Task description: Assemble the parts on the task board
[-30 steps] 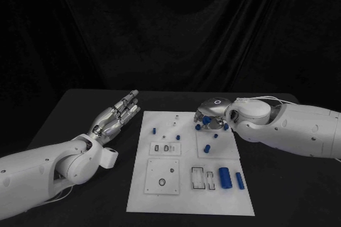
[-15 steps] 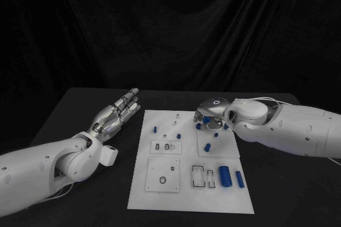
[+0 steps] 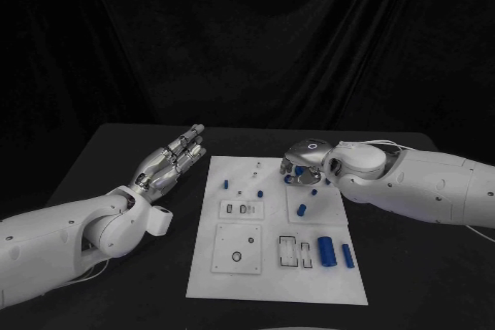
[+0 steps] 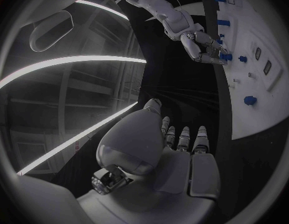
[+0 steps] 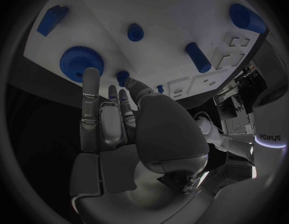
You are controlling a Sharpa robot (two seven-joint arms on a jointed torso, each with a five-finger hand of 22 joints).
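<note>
Progress: although a few parts stand on the task board point(image 3: 277, 273), mid-frame on the counter, loose cylinders point(image 3: 327, 254) remain lower right, so assembly seems early.
Right hand point(image 3: 305, 165): curled over blue parts; grasp unclear.
Left hand point(image 3: 170, 162): flat, fingers straight, holding nothing, beside the board.

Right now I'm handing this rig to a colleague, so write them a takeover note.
Left hand: open, fingers straight, above the table left of the task board, holding nothing.
Right hand: over the board's far right area, fingers pointing down near a blue gear; whether it grips anything cannot be told.
Two blue cylinders lie loose at the board's near right, another part mid-board.
Done: unclear. Left: seat the loose parts.
</note>
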